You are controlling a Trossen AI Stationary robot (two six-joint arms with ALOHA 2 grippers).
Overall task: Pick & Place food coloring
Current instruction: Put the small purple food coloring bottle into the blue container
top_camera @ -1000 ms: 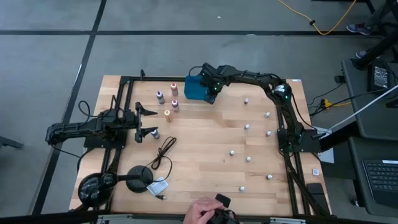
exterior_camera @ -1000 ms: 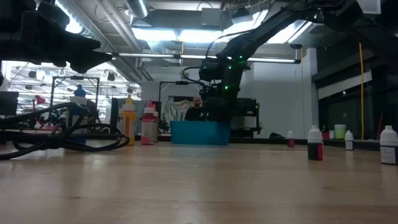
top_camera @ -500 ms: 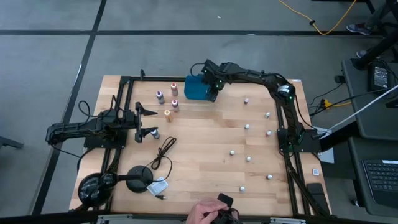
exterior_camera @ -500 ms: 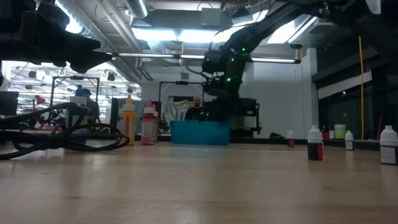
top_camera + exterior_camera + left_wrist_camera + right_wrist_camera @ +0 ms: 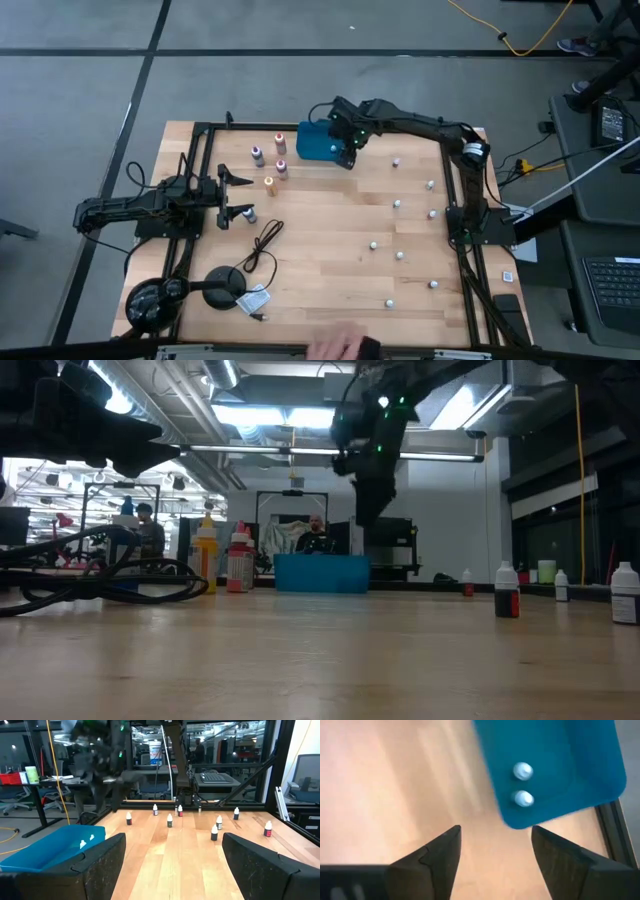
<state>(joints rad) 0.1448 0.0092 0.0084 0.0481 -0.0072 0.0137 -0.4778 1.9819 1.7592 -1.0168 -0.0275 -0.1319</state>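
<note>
A pale wooden table [image 5: 330, 270] sits on a grey floor. From above, the right gripper [image 5: 349, 140] hangs at the teal tray's [image 5: 315, 145] edge; the left gripper [image 5: 238, 196] waits, jaws wide, beside coloured food coloring bottles [image 5: 268, 185]. White-capped bottles [image 5: 397, 204] are scattered to the right. Low down, the tray [image 5: 320, 573] stands mid-table. The right wrist shows fingers [image 5: 440, 857] parted and empty, two bottles [image 5: 522, 771] inside the tray [image 5: 580, 765].
</note>
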